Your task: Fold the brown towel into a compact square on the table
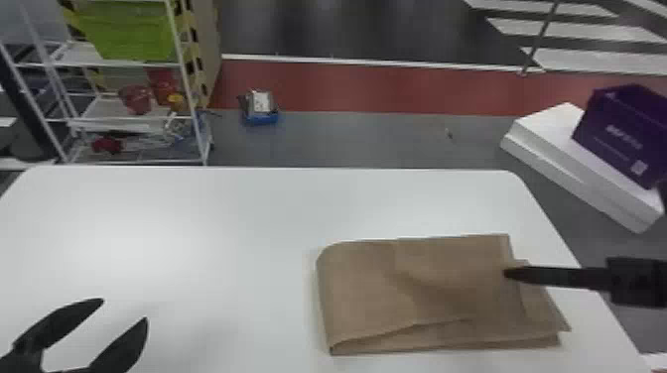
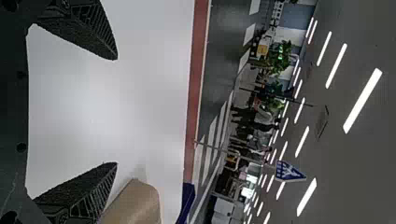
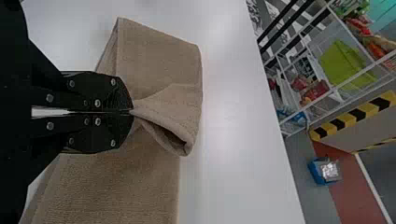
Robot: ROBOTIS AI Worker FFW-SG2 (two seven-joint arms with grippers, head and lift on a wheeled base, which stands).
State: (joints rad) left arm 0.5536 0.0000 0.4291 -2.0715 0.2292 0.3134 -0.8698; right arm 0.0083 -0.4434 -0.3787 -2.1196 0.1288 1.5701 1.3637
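On the table's [image 1: 198, 213] right half lies one brown towel [image 1: 422, 287], folded in layers. The right gripper [image 1: 507, 273] pinches cloth at its right end, covering a bit; the left gripper [image 1: 125, 309], two fingers spread, hangs near left. Beyond: one rack [image 1: 189, 94], one green bin [image 1: 131, 34], one purple box [image 1: 620, 136].

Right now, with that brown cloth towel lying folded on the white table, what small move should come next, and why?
Probably the right arm's flat black fingers should draw their pinch slightly further right, even with the right end of the brown cloth towel, then let go: they are shut on its right part, and its top layer still stops short of that end.
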